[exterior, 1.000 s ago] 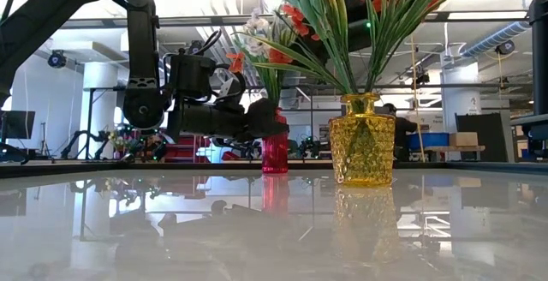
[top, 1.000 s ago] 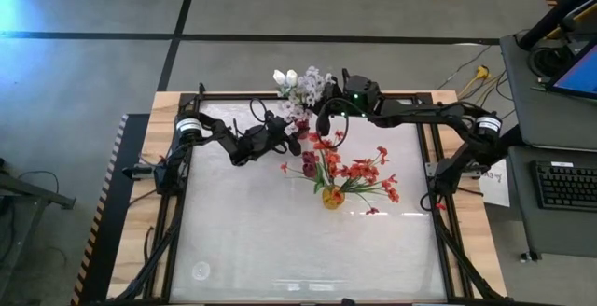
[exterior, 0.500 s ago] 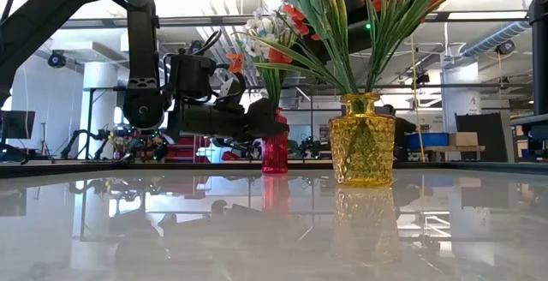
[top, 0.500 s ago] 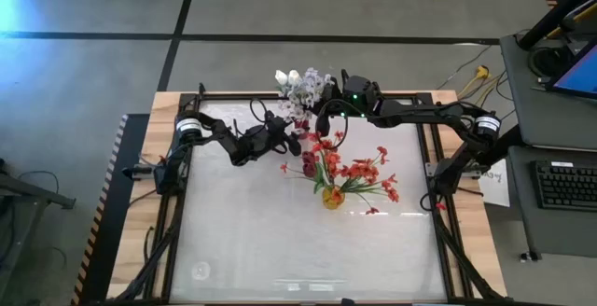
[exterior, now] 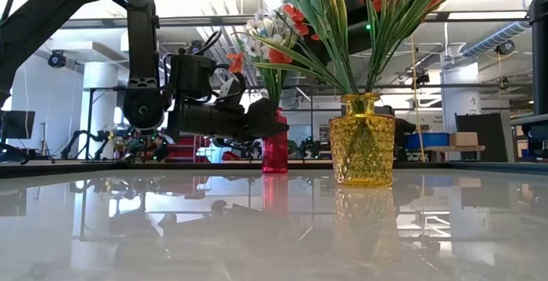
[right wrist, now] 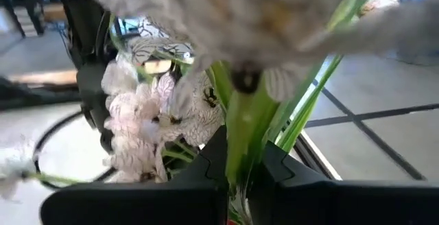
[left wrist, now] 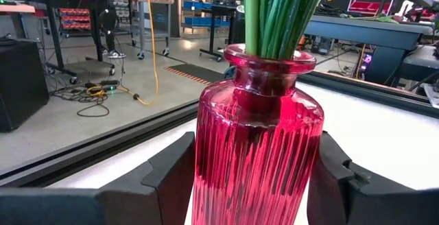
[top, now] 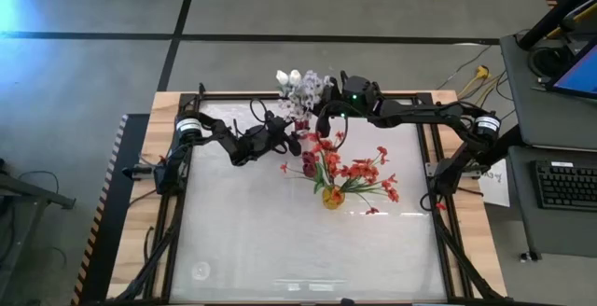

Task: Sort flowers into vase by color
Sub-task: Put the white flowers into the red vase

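Observation:
A red ribbed glass vase (left wrist: 257, 136) stands on the table near its far edge, green stems (left wrist: 274, 12) rising from its neck; white and pale lilac flowers show over it. My left gripper (left wrist: 257, 173) lies level at the vase, closed on it. My right gripper (right wrist: 240, 160) hangs high over the far edge (top: 322, 112), shut on a bunch of white flowers (top: 298, 86). A yellow vase (exterior: 362, 140) full of red-orange blossoms (top: 368, 171) stands nearer the table's middle. My left gripper has the red vase's ribbed body (left wrist: 206, 163) between its two fingers, one finger (left wrist: 168, 180) on each side. The fingers come level from the table's left. The vase stands upright with its base on the table (exterior: 275, 168). My right gripper pinches the white flowers' green stems (right wrist: 236, 139) between its two fingers (right wrist: 209, 160), several stems together. The fingers come roughly level from the table's right. The bunch is lifted clear of the table, and its white blossoms (right wrist: 147, 125) spread beyond the fingers.
The glossy white tabletop (top: 280, 241) stretches toward the near edge. The yellow vase's blossoms spread wide, close beside the red vase. A dark frame (top: 438, 213) runs round the table. A desk with a keyboard (top: 567, 183) stands to the right.

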